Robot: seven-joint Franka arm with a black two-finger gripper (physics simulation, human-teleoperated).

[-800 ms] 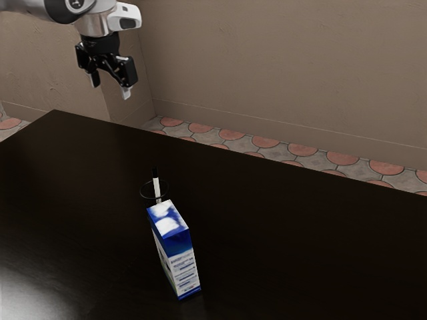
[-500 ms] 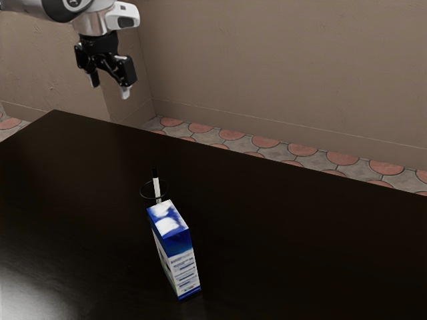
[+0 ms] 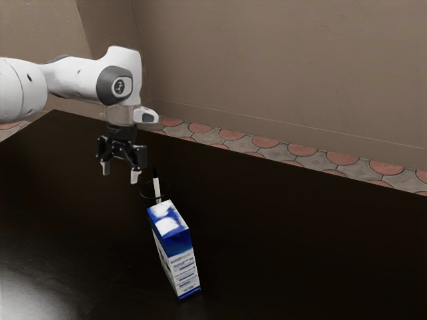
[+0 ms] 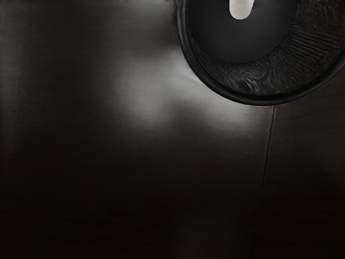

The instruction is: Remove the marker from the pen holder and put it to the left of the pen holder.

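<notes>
And here's your marker (image 3: pixel 157 188), standing in the holder (image 4: pixel 253 101), black end up and leaning a touch! The claw (image 3: pixel 121 175) is close in now, just to the exterior view's left of the marker, and daylight shows between the two. Its fingers are wide apart, with nothing between them, tips pointing down at the table (image 3: pixel 287 240). From the wrist view you're looking down into the holder's round dark mouth, and a pale, rounded piece shows inside it.

What a swing from the earlier frames! Back then the claw hung high at the exterior view's upper left, well apart from the marker; now it's down and across, and far more of the white arm (image 3: pixel 70 79) has come into your picture. The marker, the holder and the box (image 3: pixel 175 250) haven't budged in the exterior view.

Now look at that box, blue and white, upright, right by the holder on the side away from the claw. It hides the holder's lower part from you in the exterior view. Round the marker itself runs the holder's rim, with the black end poking up above it. Behind the table you've got the plain brown wall (image 3: pixel 280 73) and the patterned floor (image 3: pixel 300 151).
</notes>
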